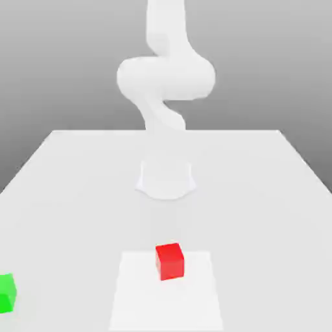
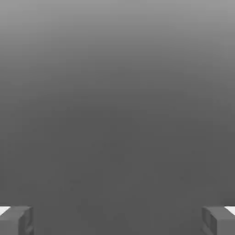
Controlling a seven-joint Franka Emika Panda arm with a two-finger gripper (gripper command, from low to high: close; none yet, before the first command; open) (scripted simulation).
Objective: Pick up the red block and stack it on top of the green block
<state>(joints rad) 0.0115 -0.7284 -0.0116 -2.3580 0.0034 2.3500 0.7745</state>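
A red block (image 1: 170,261) rests on a lighter square patch of the white table (image 1: 78,194), near the front and close to the middle in the exterior view. A green block (image 1: 6,293) sits at the front, cut by the exterior view's left edge. The white arm (image 1: 166,84) rises from its base at the table's middle and leaves the picture upward. In the hand view my gripper (image 2: 117,220) is open: two grey fingertips (image 2: 16,220) stand far apart with nothing between them, against plain grey background.
The arm's round base (image 1: 166,180) stands on the table behind the red block. The table's far edge runs across the exterior view at about mid-height, with a grey backdrop beyond.
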